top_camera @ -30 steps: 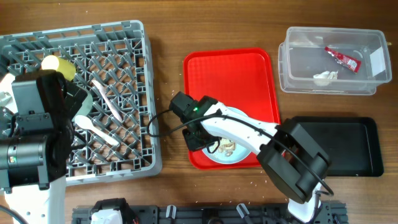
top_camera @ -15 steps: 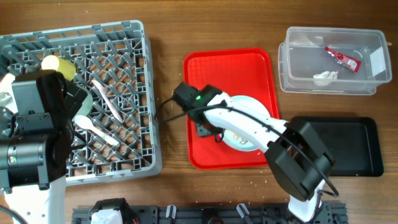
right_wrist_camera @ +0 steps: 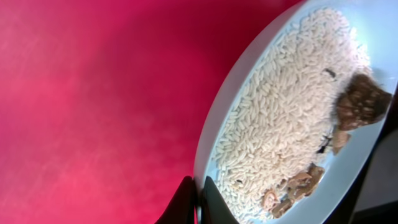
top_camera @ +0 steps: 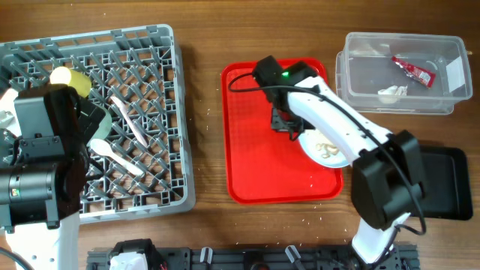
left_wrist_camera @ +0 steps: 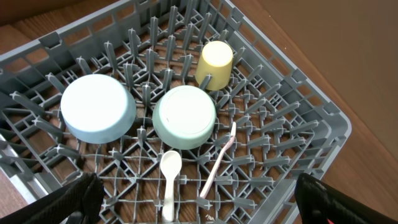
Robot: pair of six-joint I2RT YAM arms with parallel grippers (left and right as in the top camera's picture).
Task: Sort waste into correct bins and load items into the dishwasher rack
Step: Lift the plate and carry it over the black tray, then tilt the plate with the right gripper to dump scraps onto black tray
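The right end effector (right_wrist_camera: 198, 199) is clamped on the rim of the plate (right_wrist_camera: 214, 137), which carries food scraps (right_wrist_camera: 360, 99) over the red tray's (top_camera: 255, 150) right edge. Left of the tray, the left end effector (left_wrist_camera: 198, 186) hangs spread apart above the rack (left_wrist_camera: 280, 130).

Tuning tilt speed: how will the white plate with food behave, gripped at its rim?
Probably stiff: plate shows no bend with the right gripper pinching only its rim. Grip may slip; the rim looks smooth and thin. Loose rice and brown scraps would likely slide off when tilted.
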